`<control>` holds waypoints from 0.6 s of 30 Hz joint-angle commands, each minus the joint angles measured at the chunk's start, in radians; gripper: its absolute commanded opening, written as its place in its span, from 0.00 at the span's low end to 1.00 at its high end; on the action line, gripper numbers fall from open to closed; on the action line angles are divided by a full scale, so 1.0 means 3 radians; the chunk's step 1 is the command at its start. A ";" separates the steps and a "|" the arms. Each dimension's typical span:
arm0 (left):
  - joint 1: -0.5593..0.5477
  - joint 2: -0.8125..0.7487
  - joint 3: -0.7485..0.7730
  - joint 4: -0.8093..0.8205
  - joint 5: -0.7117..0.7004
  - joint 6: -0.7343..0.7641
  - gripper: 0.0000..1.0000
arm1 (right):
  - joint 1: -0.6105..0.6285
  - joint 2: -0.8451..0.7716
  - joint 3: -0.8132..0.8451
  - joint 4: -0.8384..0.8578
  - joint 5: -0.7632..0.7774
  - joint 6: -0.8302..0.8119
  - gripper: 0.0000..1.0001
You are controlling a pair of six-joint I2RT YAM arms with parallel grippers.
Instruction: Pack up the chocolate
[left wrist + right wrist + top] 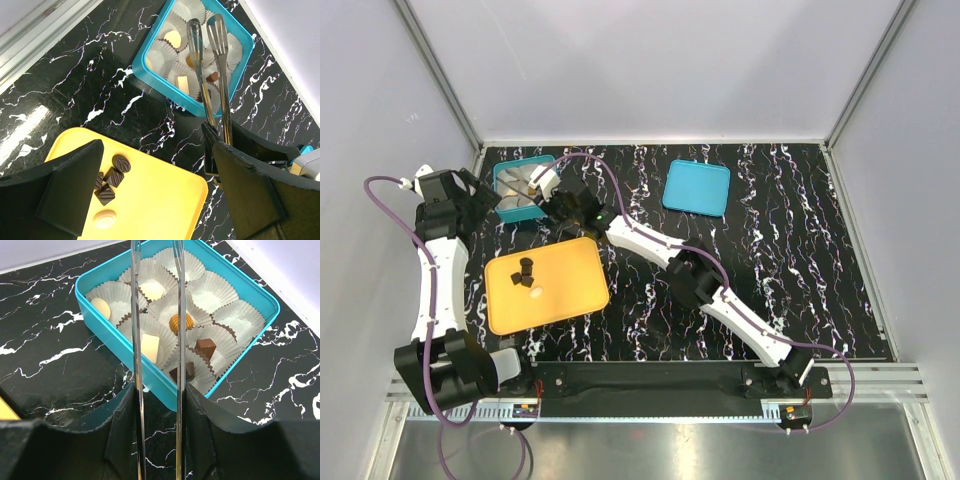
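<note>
Four dark chocolate pieces [525, 272] and one cream piece [536, 293] lie on the orange tray [565, 290]; the left wrist view shows the dark ones [111, 177] and the cream one [105, 219]. The teal box [503, 172] has paper cups holding several chocolates [180, 321]. My right gripper [568, 206] is shut on metal tongs [136, 330], whose open tips [205, 30] hang over the box with nothing between them. My left gripper [157, 165] is open and empty above the tray's far edge, beside the box.
The flat teal lid [696, 188] lies at the back, right of centre. The right arm stretches diagonally across the black marbled table [790, 250]. White enclosure walls stand close behind and left of the box.
</note>
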 commanded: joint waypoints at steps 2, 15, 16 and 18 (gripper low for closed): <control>0.0018 -0.0060 0.0038 0.0121 0.0015 0.0031 0.99 | -0.0048 -0.0120 0.0160 0.0174 -0.0043 -0.0055 0.45; 0.0023 -0.0290 0.0201 -0.0181 0.0271 0.0189 0.99 | -0.0048 -0.1361 -0.0979 0.0149 0.0136 -0.0020 0.39; 0.0023 -0.0330 0.0181 -0.0186 0.0337 0.0184 0.99 | -0.0043 -0.1479 -0.1249 0.0144 0.0171 0.0016 0.39; 0.0017 -0.0448 0.0145 -0.0191 0.0480 0.0184 0.99 | -0.0033 -0.1883 -0.1587 0.0179 0.0187 0.0169 0.38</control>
